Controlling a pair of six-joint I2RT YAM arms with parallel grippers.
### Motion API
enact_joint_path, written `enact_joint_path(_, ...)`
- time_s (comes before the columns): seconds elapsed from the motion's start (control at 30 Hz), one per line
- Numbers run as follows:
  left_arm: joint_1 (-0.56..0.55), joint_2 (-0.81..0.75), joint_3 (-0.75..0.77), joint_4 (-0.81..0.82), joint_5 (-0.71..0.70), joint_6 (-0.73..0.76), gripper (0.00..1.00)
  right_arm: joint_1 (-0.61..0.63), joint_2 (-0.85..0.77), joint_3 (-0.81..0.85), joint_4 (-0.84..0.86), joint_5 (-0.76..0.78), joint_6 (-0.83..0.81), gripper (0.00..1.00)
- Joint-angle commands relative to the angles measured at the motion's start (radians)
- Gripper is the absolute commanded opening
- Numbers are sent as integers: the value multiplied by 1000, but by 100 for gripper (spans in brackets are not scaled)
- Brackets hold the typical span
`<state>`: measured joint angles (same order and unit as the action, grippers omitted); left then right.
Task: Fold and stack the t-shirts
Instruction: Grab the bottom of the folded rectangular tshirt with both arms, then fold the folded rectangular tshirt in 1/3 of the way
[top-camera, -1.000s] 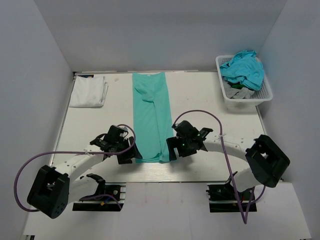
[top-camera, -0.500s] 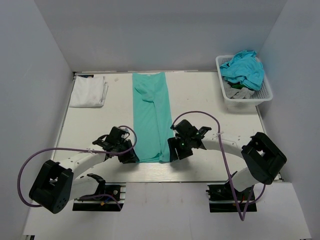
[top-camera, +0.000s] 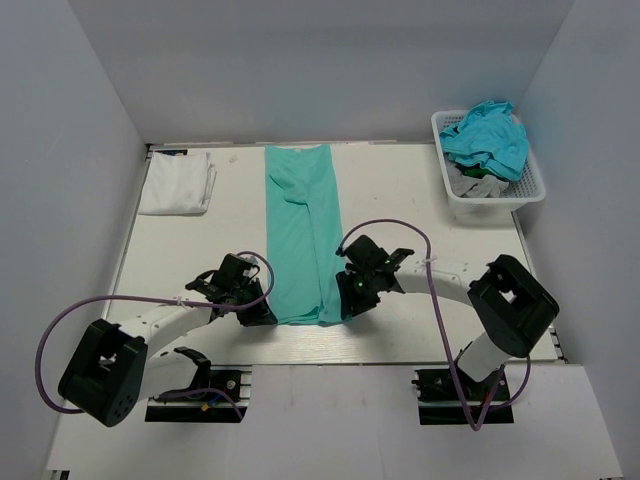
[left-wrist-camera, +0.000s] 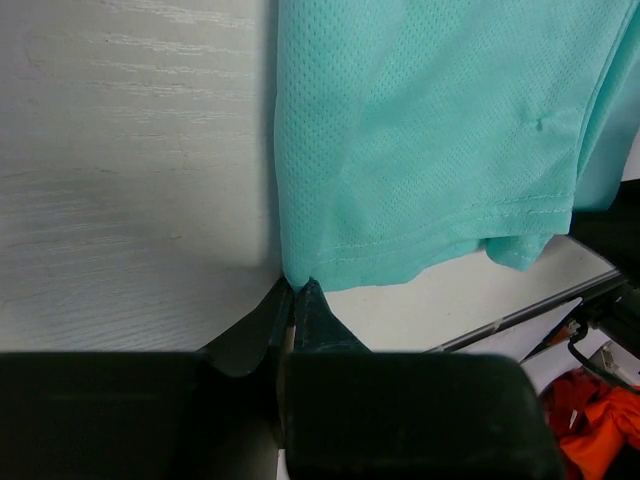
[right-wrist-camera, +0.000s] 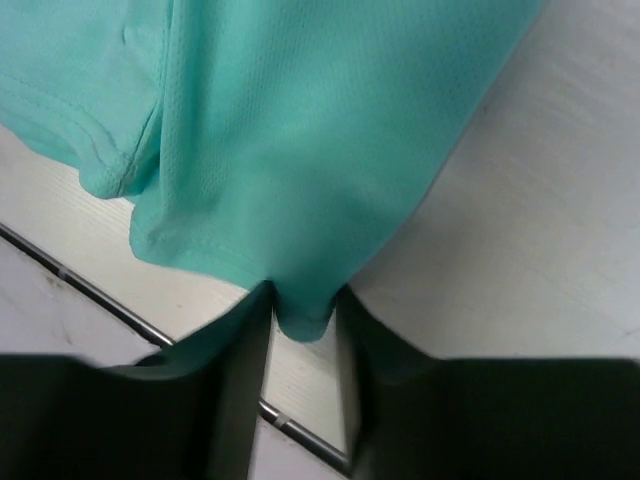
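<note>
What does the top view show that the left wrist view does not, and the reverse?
Only top: the white shirt, the basket, the right gripper. Only left wrist: the left gripper shut on the green shirt at its hem corner; an orange thing below the table edge. Both: green shirt, table, left gripper.
</note>
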<state>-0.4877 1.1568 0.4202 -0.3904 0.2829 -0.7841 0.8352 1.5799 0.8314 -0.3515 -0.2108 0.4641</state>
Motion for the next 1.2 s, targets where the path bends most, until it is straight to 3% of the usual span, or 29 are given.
enact_joint_path(0.0,-5,-11,-3,16,21,-1,9,-4,17,40,12,16,-24,32)
enact_joint_path(0.03,-5,-22,-3,16,21,-1,8,-5,15,38,16,10,-28,15)
enact_joint_path(0.13,-5,-45,20,16,31,-20,0,-1,-12,34,17,2,-42,6)
enact_joint_path(0.33,4,-80,123,-5,-30,-41,0,-7,-67,83,-13,31,-18,5)
enact_joint_path(0.43,14,-68,195,-27,-53,-52,0,-18,-37,193,-64,60,-27,4)
enact_joint_path(0.87,84,260,661,-127,-313,-53,0,-151,256,725,-259,149,-88,0)
enact_joint_path(1.17,149,392,804,-9,-300,2,0,-237,377,939,-248,94,-113,0)
